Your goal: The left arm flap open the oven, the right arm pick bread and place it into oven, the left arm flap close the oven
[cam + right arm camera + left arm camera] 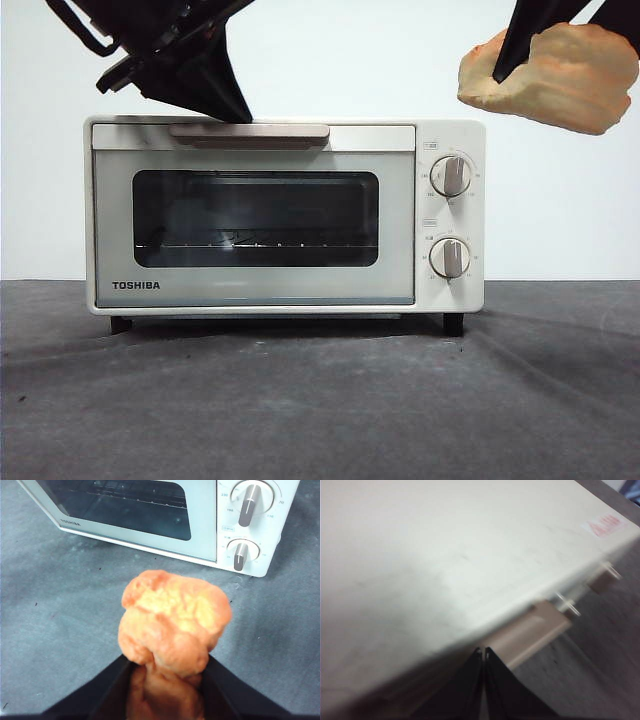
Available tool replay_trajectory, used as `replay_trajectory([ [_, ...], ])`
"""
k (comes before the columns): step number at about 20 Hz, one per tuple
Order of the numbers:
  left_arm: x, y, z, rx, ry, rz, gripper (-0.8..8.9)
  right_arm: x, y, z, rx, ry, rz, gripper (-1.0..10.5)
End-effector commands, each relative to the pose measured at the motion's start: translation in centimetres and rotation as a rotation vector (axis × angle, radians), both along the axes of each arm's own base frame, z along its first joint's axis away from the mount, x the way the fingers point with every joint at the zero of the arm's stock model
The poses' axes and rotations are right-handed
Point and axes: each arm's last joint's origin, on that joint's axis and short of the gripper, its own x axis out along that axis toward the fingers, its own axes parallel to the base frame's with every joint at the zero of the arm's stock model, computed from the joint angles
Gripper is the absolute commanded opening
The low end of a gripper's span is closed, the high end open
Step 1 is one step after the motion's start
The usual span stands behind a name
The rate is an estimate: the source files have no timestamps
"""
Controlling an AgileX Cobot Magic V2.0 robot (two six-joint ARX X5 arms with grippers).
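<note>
Left gripper [238, 112] comes down from the upper left of the front view, dark and wedge-shaped, with a loop of cable [82, 30] trailing off its upper side. Its tip sits at the top front edge of the oven [285, 215], right at the middle of the handle [250, 132]. Left wrist view: the two jaws are pressed together, nothing between them, tips meeting [483, 652] at the edge of the oven's cream top panel [445, 555], with the beige handle bar [530, 632] just beside them. That view is blurred. A small red-printed label [605, 527] shows on the far part of the top panel; print unreadable.

Oven stands centre on the dark grey table [300, 410], on short black feet [453, 324]. Door is shut, flush with the front. Dark glass window [255, 218] shows a wire rack inside. TOSHIBA lettering [135, 286] at the door's lower left. Two round knobs on the right panel, upper knob [452, 175] over lower knob [450, 258], both with pointers near upright.

Right gripper [515, 50] enters from the top right corner of the front view, holding the bread [550, 78] in the air, above and to the right of the oven, level with a spot just over its top. Bread is lumpy, golden-orange with paler patches. Right wrist view: jaws spread around the loaf [175, 620], one against each side, gripping its lower end [167, 672]. Below the loaf lies bare table cloth [60, 615]; the oven front [200, 520] with its knobs is well apart from it.
</note>
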Motion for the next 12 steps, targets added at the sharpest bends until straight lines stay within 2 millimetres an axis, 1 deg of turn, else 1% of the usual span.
replay_trajectory([
  [1,-0.5,-0.7,-1.7,0.079,0.106,-0.034,0.16,0.0,0.1,0.5,0.004,-0.024,0.013,1.7],
  [12,-4.4,-2.5,-3.6,0.234,0.364,-0.142,0.17,0.0,0.1,0.6,-0.003,-0.030,0.016,1.7],
])
